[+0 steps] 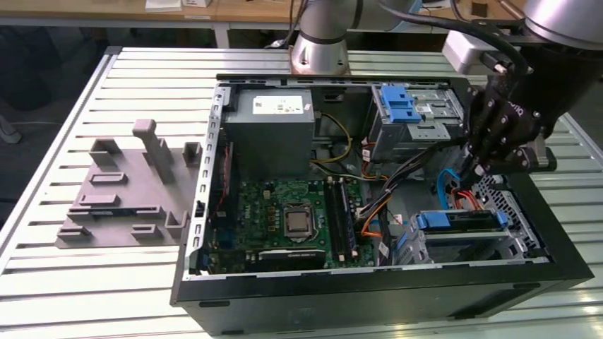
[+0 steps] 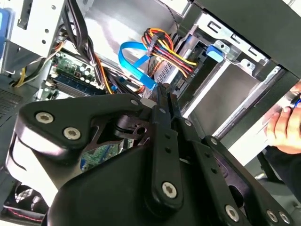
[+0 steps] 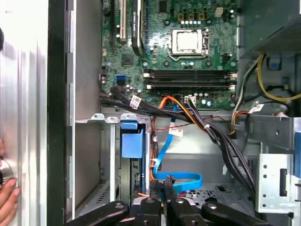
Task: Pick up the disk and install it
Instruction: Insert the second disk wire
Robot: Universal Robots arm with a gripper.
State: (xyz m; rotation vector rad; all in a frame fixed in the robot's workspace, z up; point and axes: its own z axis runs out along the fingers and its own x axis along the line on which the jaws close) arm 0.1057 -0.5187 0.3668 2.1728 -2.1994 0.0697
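Disk [image 1: 459, 220] looks already seated: it lies in the lower drive cage [image 1: 513, 244] at lower right of the exterior view, blue rail edges showing, inside the open PC case [image 1: 203, 212] on the slatted worktop [image 1: 56, 106]. So pick-up and insertion seem done, judging by how it lies; whether it is fully latched or cabled I cannot tell.

My fingers [image 1: 482, 168] hang at right of centre in the exterior view, just above the disk and toward the case's right wall, apart from it and seemingly holding the blue flat cable. In both wrist views the tips [image 2: 162, 101] are pressed together, clenched on what looks like the end of the blue flat cable [image 3: 181, 181], pointing at the orange-red wire bundle [image 2: 169, 49] near the bay.

In the first wrist view the blue tab [image 3: 131, 141] of the bay sits left of centre, just beside my fingertips. A person's hand [image 2: 284, 127] is at right edge of the second wrist view, outside the case.
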